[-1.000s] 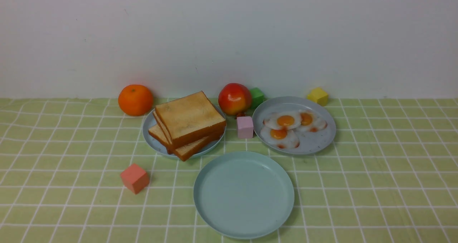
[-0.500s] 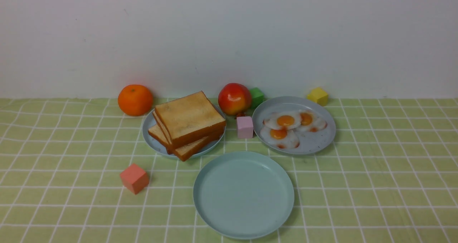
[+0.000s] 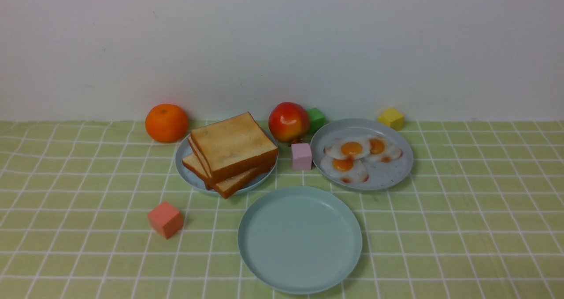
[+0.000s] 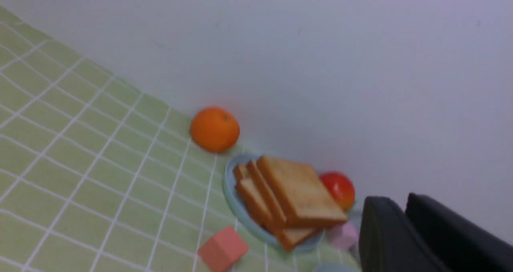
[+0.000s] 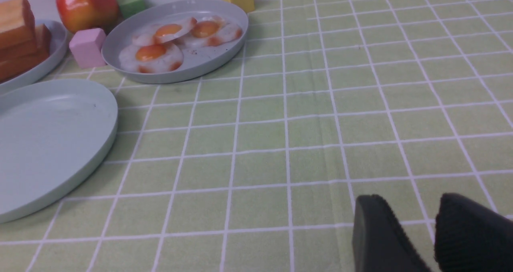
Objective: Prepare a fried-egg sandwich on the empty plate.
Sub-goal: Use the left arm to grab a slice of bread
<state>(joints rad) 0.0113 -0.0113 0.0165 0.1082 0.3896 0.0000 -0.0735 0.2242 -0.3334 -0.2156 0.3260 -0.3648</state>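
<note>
On the worktop (image 3: 462, 224), fried-egg sandwich not yet begun

Nearest the robot, the round pale mint-teal plastic plate (image 3: 299, 239) lies bare. Behind it the square golden-brown toast slices (image 3: 232, 151) sit stacked on one grey-blue plate (image 3: 183, 169), three white-and-yellow fried eggs (image 3: 352, 151) on another. Every step looks left. Left gripper (image 4: 404, 202): jaws nearly together, empty; right gripper (image 5: 431, 216): jaws slightly parted, empty. Green white-checked cloth (image 3: 88, 193) covers the worktop; a plain white wall (image 3: 282, 48) backs it.

Bright, even overhead light; soft shadows, small glare on the apple (image 5: 86, 5); my left wrist view is blurred.
</note>
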